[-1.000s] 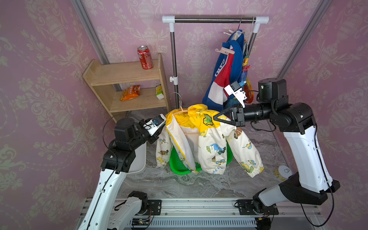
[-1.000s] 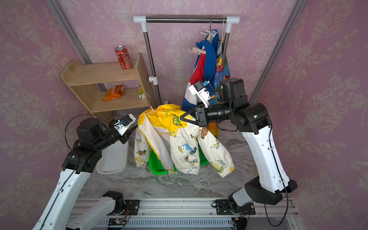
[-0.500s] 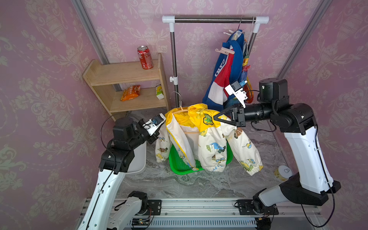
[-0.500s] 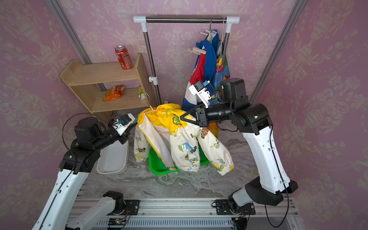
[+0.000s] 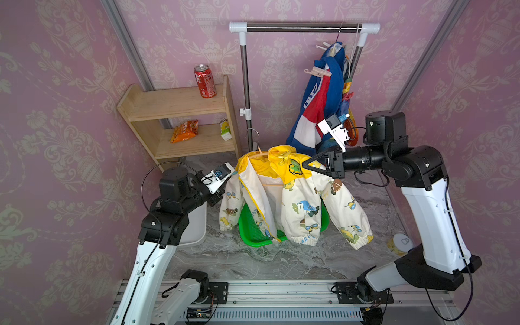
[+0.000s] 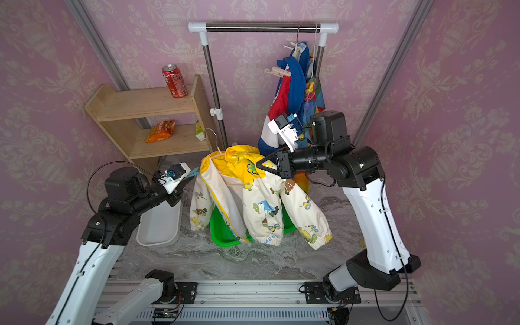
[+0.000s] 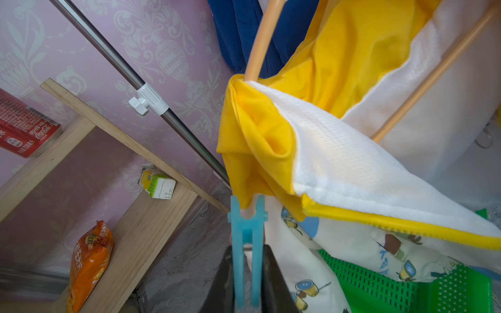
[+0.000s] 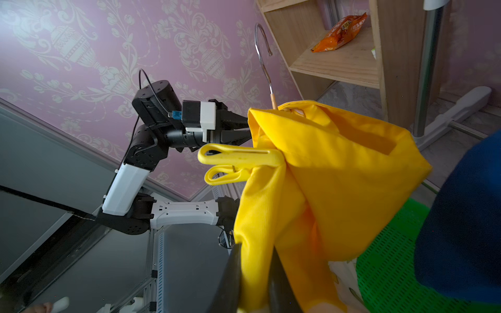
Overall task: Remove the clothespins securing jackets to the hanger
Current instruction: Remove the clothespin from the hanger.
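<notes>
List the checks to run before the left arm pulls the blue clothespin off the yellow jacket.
1. Left pincer shut on the blue clothespin: ok.
2. Its tips clear of the yellow jacket: cannot tell.
3. Right pincer shut on the jacket: ok.
4. Yellow clothespin off the jacket: not ok, it is clipped on.
5. Green basket beneath the jacket: ok.

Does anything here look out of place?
Yes. The yellow jacket is off the rail: its hanger hook touches nothing, and the right gripper holds it over the green basket.
</notes>
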